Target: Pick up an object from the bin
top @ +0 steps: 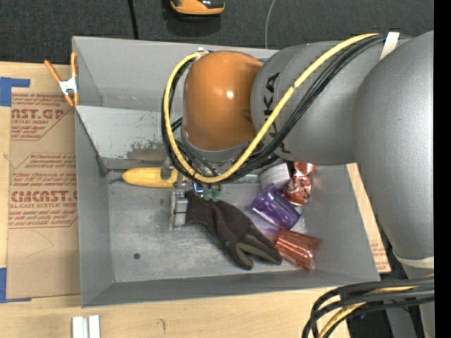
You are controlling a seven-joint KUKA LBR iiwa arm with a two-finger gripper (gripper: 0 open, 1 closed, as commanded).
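Observation:
My gripper (179,210) reaches down in the middle of the bin, under the arm's orange cover. Its grey metal tip stands at the left end of a dark brown glove (229,227), touching or just beside the cuff. The glove lies flat on the bin floor and stretches away to the lower right. Just up and to the left of the gripper, a yellow corn-like piece (146,177) lies against the bin's sloped back wall.
Right of the glove lie a purple crinkled packet (271,208), a copper-red foil packet (298,249) and a red-and-white wrapper (301,182). The arm and its cables cover the bin's upper right. Bare floor shows at the lower left.

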